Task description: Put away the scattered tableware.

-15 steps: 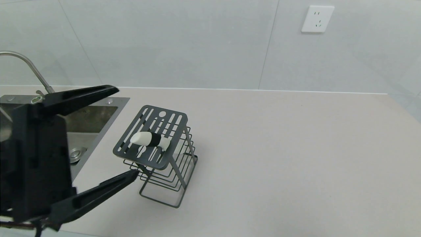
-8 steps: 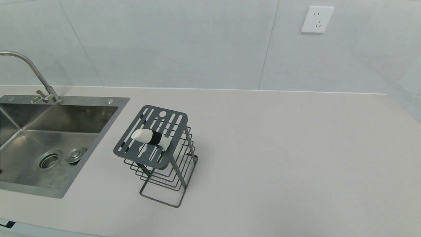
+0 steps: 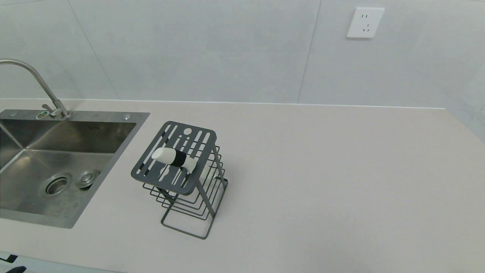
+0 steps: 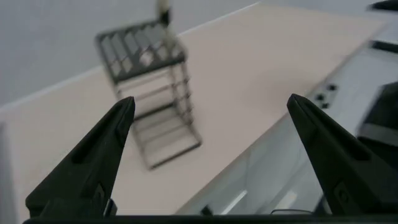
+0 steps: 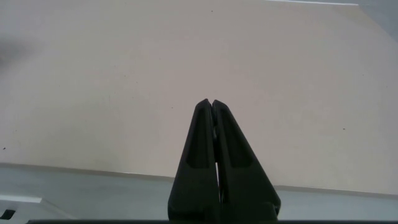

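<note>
Utensil [image 3: 168, 157] stays in rack [image 3: 148, 170]; left gripper [image 4: 210, 102] withdrawn

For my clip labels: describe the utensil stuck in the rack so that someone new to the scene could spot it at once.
On the pale counter, beside the steel sink, stands a dark wire rack with a slotted top plate. A stubby utensil handle pokes up at a slant through that plate. White with a black band, it is the only light thing on the rack.
</note>
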Controlling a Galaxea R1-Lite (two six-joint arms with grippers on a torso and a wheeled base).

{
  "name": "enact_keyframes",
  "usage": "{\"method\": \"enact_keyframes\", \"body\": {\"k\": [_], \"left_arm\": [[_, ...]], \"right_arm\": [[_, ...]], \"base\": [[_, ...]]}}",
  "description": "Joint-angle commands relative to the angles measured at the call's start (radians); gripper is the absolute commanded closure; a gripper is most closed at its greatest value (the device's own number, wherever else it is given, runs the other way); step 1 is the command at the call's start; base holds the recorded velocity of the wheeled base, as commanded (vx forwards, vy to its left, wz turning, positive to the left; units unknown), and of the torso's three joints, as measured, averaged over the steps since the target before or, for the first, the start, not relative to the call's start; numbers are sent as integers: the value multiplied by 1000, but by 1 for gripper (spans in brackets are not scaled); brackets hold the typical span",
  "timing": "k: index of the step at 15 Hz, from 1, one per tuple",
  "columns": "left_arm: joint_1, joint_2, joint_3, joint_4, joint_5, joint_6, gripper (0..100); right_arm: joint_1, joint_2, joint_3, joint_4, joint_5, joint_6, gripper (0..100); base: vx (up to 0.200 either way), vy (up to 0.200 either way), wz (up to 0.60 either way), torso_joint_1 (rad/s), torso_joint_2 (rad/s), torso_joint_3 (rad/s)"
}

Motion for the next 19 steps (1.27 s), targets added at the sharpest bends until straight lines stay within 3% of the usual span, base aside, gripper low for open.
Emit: {"method": "enact_keyframes", "body": {"k": [1, 2, 3, 6, 8, 11, 19], "left_arm": [[31, -21, 12, 70, 130, -8, 0], [36, -21, 12, 73, 154, -12, 0], [72, -24, 12, 89, 208, -51, 0], [165, -114, 12, 108, 213, -71, 0], [154, -117, 12, 111, 245, -101, 0], [154, -117, 12, 111, 245, -97, 0], [154, -117, 12, 116, 242, -124, 0]], "right_arm": [[0, 0, 0, 0, 0, 7, 100], [0, 0, 0, 0, 0, 9, 100], [0, 0, 0, 0, 0, 10, 100], [-2, 0, 0, 0, 0, 10, 100], [-2, 0, 0, 0, -2, 10, 100], [0, 0, 0, 0, -22, 10, 100], [0, 0, 0, 1, -20, 12, 100]], "base": [[0, 0, 0, 0, 0, 0], [0, 0, 0, 0, 0, 0], [0, 0, 0, 0, 0, 0], [0, 0, 0, 0, 0, 0], [0, 0, 0, 0, 0, 0], [0, 0, 0, 0, 0, 0], [0, 0, 0, 0, 0, 0]]}}
